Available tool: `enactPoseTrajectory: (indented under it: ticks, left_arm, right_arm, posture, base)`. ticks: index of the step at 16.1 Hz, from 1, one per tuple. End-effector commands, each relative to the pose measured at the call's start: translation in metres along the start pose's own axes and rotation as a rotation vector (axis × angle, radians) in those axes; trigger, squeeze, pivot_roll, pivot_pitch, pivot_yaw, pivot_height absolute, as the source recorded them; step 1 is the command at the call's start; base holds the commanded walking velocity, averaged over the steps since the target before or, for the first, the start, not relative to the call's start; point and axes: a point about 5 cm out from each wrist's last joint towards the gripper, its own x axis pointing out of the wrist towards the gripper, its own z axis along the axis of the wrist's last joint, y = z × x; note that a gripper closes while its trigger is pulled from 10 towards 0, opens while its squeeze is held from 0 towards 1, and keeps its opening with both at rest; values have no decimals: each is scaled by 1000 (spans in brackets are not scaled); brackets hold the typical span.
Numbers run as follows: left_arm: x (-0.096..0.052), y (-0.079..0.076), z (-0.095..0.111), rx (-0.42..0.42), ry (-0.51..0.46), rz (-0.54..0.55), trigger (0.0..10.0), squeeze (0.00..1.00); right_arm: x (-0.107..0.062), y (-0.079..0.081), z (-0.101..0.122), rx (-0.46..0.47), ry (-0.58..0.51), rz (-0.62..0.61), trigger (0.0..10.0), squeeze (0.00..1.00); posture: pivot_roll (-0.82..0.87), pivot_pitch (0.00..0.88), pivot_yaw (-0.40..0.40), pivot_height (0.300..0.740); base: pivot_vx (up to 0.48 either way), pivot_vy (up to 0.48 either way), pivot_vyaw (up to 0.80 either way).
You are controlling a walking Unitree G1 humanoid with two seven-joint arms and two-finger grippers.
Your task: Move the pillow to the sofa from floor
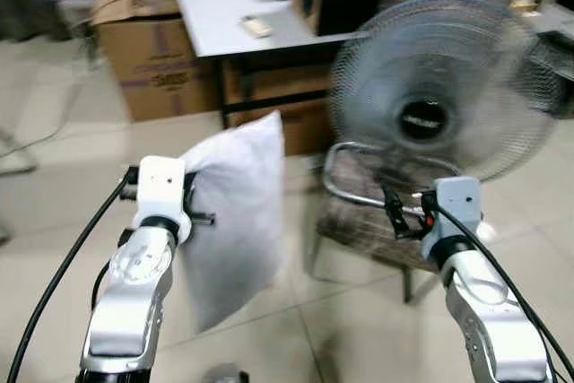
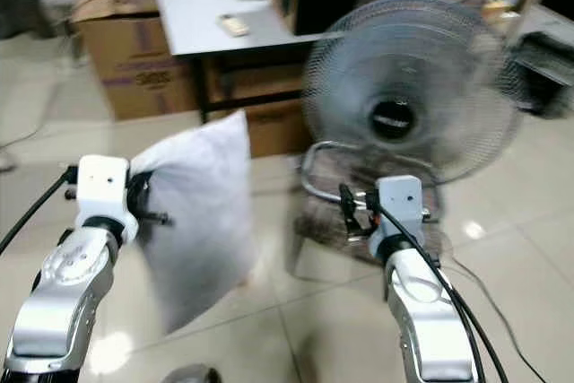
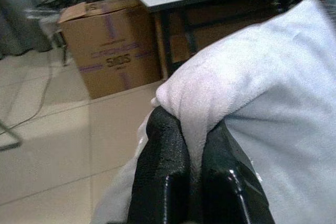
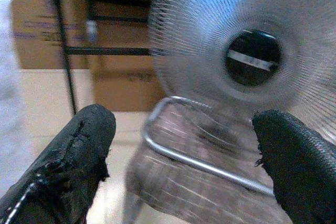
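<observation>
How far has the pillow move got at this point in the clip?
Done: the white pillow is off the floor, pinched at one corner by the left gripper and hanging in front of the robot. In hand: carrying it, with the right gripper open and empty, pointed toward a standing fan and a metal-framed chair. Left: reaching a sofa, which is not in sight here, and setting the pillow on it.

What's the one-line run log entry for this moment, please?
left gripper: shut on pillow, lifted off floor | right gripper: open, empty, facing fan and chair | sofa: not reached
</observation>
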Motion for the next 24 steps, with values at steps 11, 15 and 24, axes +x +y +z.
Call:
enactPoseTrajectory:
  ticks: [11, 15, 24]
  left_arm:
    - [9, 11, 8, 18, -24, 67, 10000, 0]
    - [3, 20, 7, -21, -9, 129, 10000, 0]
    - [9, 5, 14, 32, -60, 24, 10000, 0]
  right_arm:
    - [15, 22, 12, 29, -55, 114, 10000, 0]
    - [25, 25, 13, 17, -33, 143, 10000, 0]
    - [21, 17, -1, 112, 28, -5, 10000, 0]
  posture:
    - [47, 0, 16, 740]
    - [99, 0, -32, 740]
    - [59, 0, 42, 740]
  base:
    - [0, 0, 800]
    - [0, 0, 800]
    - [0, 0, 800]
